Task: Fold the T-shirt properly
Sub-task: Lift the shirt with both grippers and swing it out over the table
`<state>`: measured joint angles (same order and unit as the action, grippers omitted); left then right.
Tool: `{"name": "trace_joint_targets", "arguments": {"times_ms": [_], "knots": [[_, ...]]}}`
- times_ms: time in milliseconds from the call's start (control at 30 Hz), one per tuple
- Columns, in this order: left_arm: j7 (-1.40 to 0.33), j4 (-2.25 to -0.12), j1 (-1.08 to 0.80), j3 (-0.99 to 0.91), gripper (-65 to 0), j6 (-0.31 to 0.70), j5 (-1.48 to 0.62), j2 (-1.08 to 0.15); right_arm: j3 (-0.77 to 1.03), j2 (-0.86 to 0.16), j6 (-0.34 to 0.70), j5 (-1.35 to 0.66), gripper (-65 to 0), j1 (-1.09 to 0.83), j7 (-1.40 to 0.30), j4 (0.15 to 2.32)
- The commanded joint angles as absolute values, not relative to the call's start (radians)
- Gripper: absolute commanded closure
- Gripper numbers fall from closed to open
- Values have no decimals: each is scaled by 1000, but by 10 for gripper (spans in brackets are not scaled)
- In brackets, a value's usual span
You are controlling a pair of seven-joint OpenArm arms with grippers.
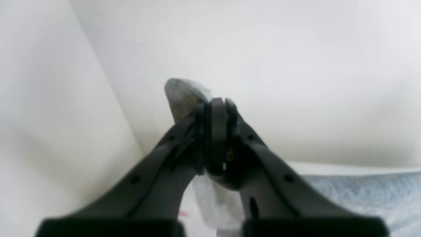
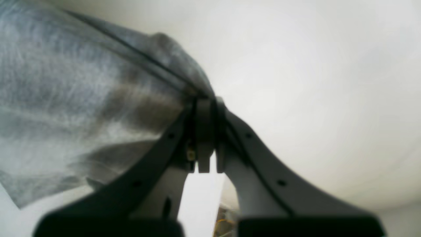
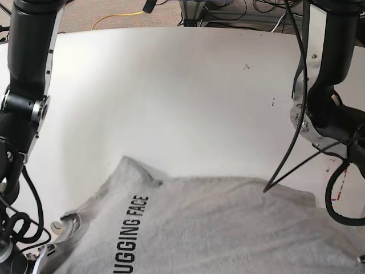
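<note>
Right end effector (image 2: 205, 108): jaws pressed together on a bunched edge of the T-shirt (image 2: 75, 108); cloth fans away from the pinch to the view's left, hanging in folds.
Left end effector (image 1: 217, 105): jaws pressed together, with a small tuft of grey cloth poking out beside the tips; more of the T-shirt (image 1: 361, 194) lies low in that view, so it looks to be pinching the shirt too.
T-shirt position: in the base view the T-shirt (image 3: 217, 228) is held up in the air above the near part of the desk (image 3: 188, 97), printed side up, black letters running along its left part; neither end effector shows in this view, only the arms at both sides.
Shirt shape: mostly open, a raised corner at the far left, ripples across the body; the near edge runs out of the picture.
Progress: early, by my reading; no finished fold is visible, and the sleeves and body are yet to be brought in.
Containers: none visible; nothing to fill or empty.
Far area: bare white desk beyond the shirt, then cables (image 3: 120, 14) on the floor past the far edge.
</note>
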<state>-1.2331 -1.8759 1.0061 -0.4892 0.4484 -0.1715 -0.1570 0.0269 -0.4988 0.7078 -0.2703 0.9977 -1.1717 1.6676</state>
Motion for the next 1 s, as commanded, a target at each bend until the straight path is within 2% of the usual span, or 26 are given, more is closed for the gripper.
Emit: {"name": "trace_joint_targets", "arguments": {"times_ms": [0,167,300,500,767,967], "knots": [[-1198,-1844,1078,-449,-3,449,-182,-176,-1,-515,698,-257,0,1119,-1158,1659],[-1198,-1840,1076,-443,-3,450,-185,-180,-24,-515,698,-259,0,1150,-1162,1658],[-1198,-1856,963,-443,-3,453,-186,-180,4,-516,698,-257,0,1055,-1168,1679],[-1198,-1888,777,-443,-3,456,-188,-153,122,-507,698,-257,0,777,-1173,1804],[-1198,-1925,509,-443,0,538,-188,-140,291,-430,698,-255,0,418,-1173,1900],[-1198,-1936,303,-443,0,541,-188,-108,384,-383,698,-255,0,209,-1170,1934]]}}
